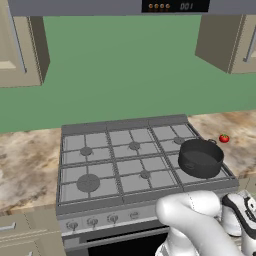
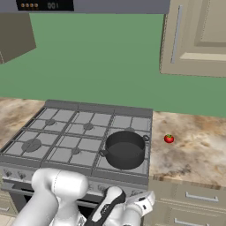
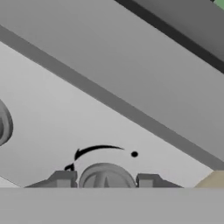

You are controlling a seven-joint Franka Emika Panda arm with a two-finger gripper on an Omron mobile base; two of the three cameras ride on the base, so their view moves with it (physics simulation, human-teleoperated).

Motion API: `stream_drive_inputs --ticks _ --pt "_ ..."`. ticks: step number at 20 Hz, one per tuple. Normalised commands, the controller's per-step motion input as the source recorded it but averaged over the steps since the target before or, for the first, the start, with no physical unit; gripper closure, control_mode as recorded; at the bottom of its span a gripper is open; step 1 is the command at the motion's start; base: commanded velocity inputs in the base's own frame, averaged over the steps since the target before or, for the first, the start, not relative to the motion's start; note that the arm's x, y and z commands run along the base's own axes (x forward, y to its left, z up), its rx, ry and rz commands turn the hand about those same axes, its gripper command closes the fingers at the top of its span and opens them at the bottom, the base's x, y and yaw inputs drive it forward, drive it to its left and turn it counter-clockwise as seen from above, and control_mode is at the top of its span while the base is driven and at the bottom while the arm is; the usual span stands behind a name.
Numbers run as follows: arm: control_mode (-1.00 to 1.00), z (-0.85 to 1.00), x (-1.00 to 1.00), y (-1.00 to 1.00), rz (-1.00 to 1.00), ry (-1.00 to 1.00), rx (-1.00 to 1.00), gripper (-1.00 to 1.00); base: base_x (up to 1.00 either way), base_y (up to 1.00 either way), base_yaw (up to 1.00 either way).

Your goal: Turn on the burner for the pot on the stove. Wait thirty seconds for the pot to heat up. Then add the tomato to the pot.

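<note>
Two fingertips: the claw [image 3: 105, 181] was seen clenched on a round knob [image 3: 106, 177] of the stove [image 1: 125, 160] front panel, one dark tip either side of it.
Knob marking: a curved arrow and a dot were printed on the panel just above the gripped knob; a second knob [image 3: 3, 122] was seen further along the panel.
Pot: the pot [image 1: 200, 157] was seated on the front grate square of the stove nearest the tomato, apparently empty.
Tomato: the tomato [image 1: 224, 138] was left on the bench [image 2: 194, 150] beside the stove, apart from the pot.
Step in hand: the burner was judged not yet confirmed lit; no flame could be made out.
Doing it well: the grip should be kept centred and the wrist rolled along the arrow's arc, without slipping.
Risk: which burner this knob feeds could not be told.
</note>
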Motion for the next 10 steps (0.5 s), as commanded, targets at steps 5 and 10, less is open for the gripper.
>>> stream_drive_inputs --ticks 5,10 --pt "-1.0 -0.15 -0.1 0.0 0.62 0.0 -0.4 -1.0 0.0 0.0 0.0" --pt "-1.0 0.0 -0.45 0.0 0.59 -0.09 -0.37 -1.0 0.0 0.0 0.0"
